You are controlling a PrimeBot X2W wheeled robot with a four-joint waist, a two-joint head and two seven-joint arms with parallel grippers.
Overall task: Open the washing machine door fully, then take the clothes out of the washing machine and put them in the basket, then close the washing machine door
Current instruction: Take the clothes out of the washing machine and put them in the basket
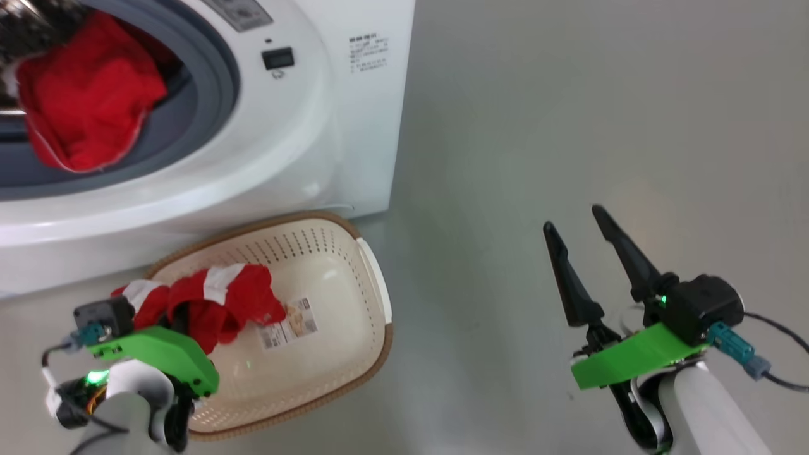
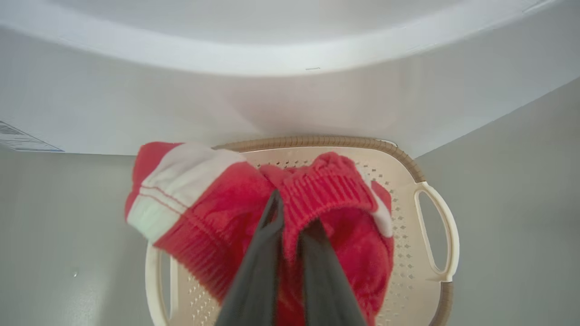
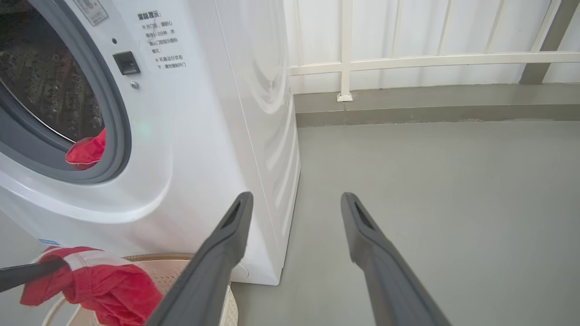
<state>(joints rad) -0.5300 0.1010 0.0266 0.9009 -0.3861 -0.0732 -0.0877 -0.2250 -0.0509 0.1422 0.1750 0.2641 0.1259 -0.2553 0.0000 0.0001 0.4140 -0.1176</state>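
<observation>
The washing machine [image 1: 303, 126] shows its drum mouth, one red garment [image 1: 88, 101] lying inside and the drum's left side cut off. Against its front, on the grey floor [image 1: 569, 95], sits the basket [image 1: 377, 278]. Over it the left gripper [image 2: 292, 213] pinches a second red garment [image 2: 204, 208], its fingertips half buried in cloth. Right of the machine, the right gripper [image 1: 572, 217] hangs spread wide and empty.

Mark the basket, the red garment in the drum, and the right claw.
basket [image 1: 316, 253], head view, perforated far wall.
red garment in the drum [image 1: 88, 101], head view, middle of the fabric.
right claw [image 1: 572, 217], head view, midway between its open fingertips.
</observation>
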